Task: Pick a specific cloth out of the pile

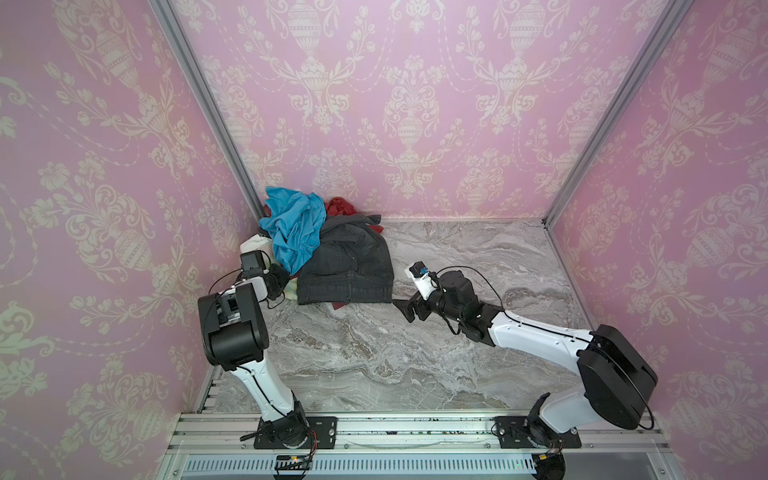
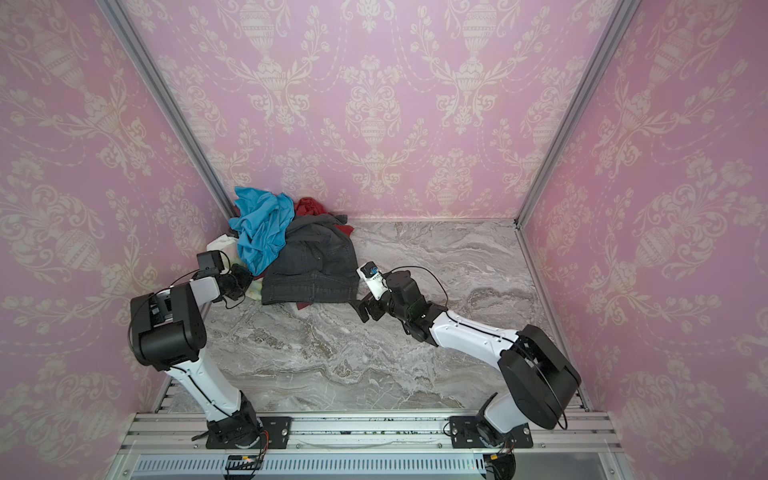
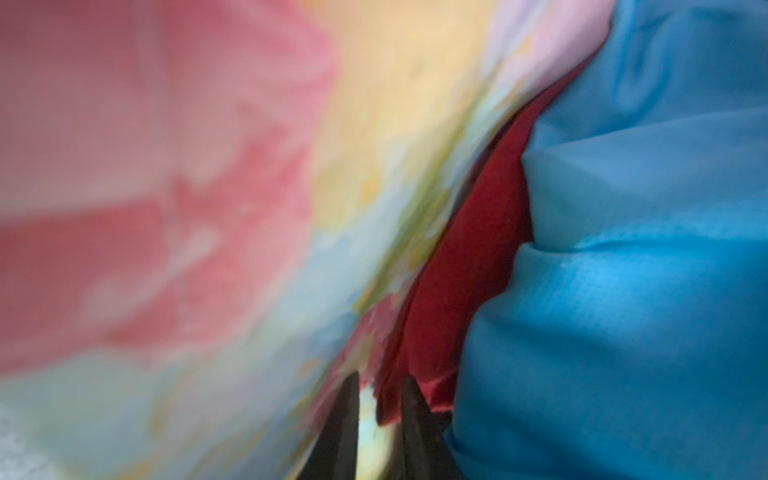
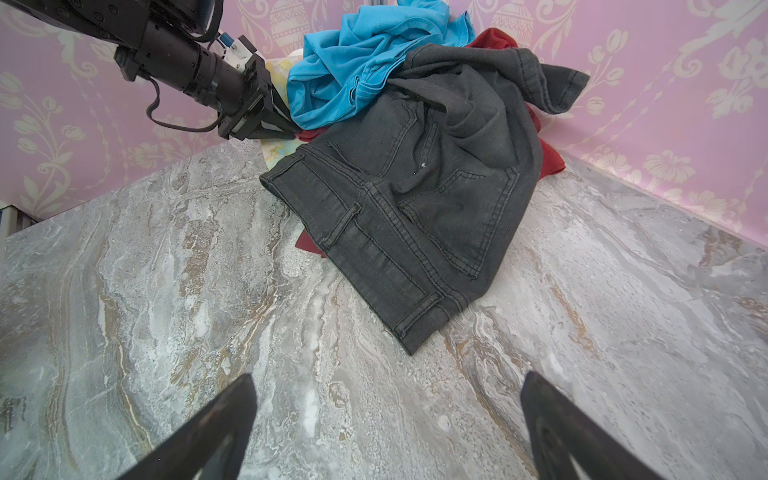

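The pile [image 1: 328, 249] sits in the back left corner. A bright blue shirt [image 1: 291, 228] and dark grey jeans [image 1: 353, 266] lie on top of it. The red cloth [image 1: 340, 206] shows behind them, against the back wall, and its edge pokes out below the blue shirt [image 4: 353, 70]. My left gripper [image 1: 289, 277] is pushed into the pile's left side. In the left wrist view its jaws [image 3: 380, 388] stand narrow, not yet shut on a fold of the red cloth [image 3: 469, 249], between floral fabric [image 3: 291, 249] and the blue shirt [image 3: 623, 291]. My right gripper [image 4: 388, 376] hangs open over bare table, just right of the jeans [image 4: 436, 187].
A darker maroon corner [image 4: 309, 245] sticks out from under the jeans' waistband. A pale floral cloth [image 1: 254, 243] lies at the pile's left edge, beside the left wall. The marble table [image 1: 415, 353] stretches in front and to the right. Pink wallpapered walls [image 1: 415, 104] close three sides.
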Available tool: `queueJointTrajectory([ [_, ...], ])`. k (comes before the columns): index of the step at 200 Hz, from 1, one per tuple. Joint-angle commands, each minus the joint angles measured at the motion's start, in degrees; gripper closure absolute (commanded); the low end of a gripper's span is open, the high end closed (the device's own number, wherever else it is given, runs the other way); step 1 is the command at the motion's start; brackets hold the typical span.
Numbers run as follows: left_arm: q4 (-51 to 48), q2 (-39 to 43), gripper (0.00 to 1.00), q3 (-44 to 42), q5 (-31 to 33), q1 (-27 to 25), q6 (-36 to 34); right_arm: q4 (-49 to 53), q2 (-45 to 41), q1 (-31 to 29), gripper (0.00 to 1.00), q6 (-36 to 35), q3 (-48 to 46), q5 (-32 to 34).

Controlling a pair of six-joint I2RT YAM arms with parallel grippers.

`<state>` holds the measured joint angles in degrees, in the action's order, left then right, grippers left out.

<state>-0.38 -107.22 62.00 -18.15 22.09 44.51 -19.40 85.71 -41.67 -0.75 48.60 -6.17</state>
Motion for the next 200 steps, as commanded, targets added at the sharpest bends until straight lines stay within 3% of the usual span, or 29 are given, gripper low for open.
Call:
queueJointTrajectory([
  [1,0.9,-1.4,0.79,2.3,-1.4,0.4,0.8,-0.5,0.9,-0.2,0.0,-1.3,1.3,0.5],
  [139,0.4,-4.0,0.81,2.9,-0.7,-2.6,-0.5,-0.6,0.6,-0.2,0.0,-2.1,0.4,1.4],
  [180,1.0,-3.7,1.0,3.4,-0.2,-2.7,-0.3,-0.8,0.3,-0.2,0.0,-2.1,-0.4,2.0],
  [200,0.8,-2.8,1.0,4.1,-0.2,-2.7,-0.1,-1.0,0.0,-0.2,0.0,-2.1,-0.8,2.3],
])
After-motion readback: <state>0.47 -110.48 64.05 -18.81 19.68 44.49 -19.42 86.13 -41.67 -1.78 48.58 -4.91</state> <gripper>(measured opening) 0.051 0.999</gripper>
